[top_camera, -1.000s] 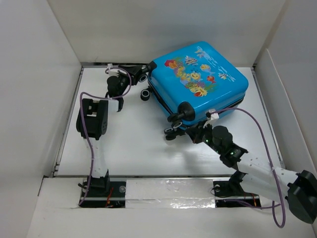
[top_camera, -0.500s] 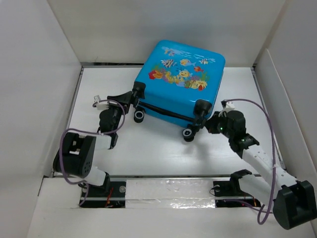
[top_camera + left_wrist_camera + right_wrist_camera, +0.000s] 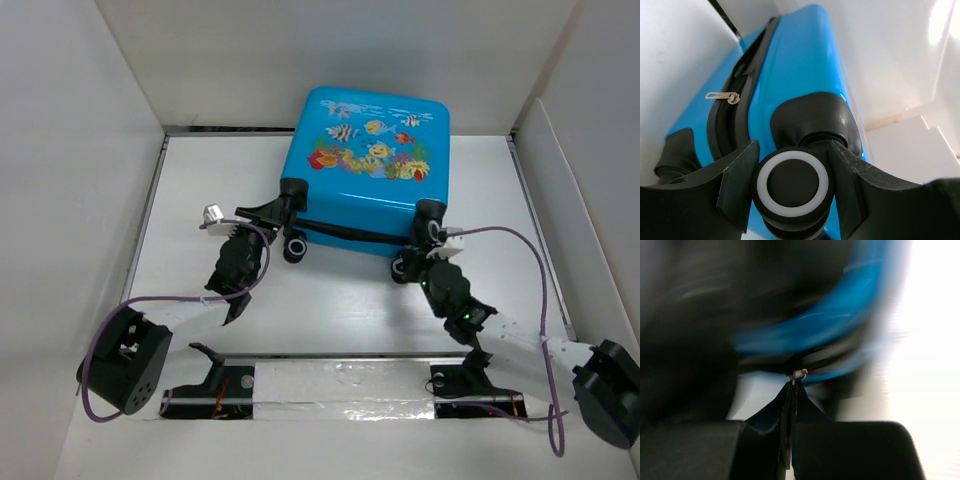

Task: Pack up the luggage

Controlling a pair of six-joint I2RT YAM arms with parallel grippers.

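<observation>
Over the last second the small bright-blue hard-shell suitcase (image 3: 370,170), printed with cartoon fish and coral, has swung from a diagonal lie to one nearly square with the back wall; the left arm has pulled its elbow in toward its base as it turned.

It now sits at the back of the white table (image 3: 200,180), printed face up, lid closed, wheeled end toward the arms; that end probably faces them because the casters give small fingers the only real purchase on a smooth shell.

The left hand (image 3: 792,147) is closed round the black-and-white caster wheel (image 3: 792,184) at the near left corner, one finger on each side; from there it can steer or pin the case. A silver zip pull (image 3: 722,96) hangs at the dark seam above.

The right hand (image 3: 792,390) is at the near right corner, fingers drawn together to a slit; a small metal bit (image 3: 799,373) shows at their tips, perhaps a second zip pull, but the blur hides whether it is pinched. Unzipping looks like the step in hand.
</observation>
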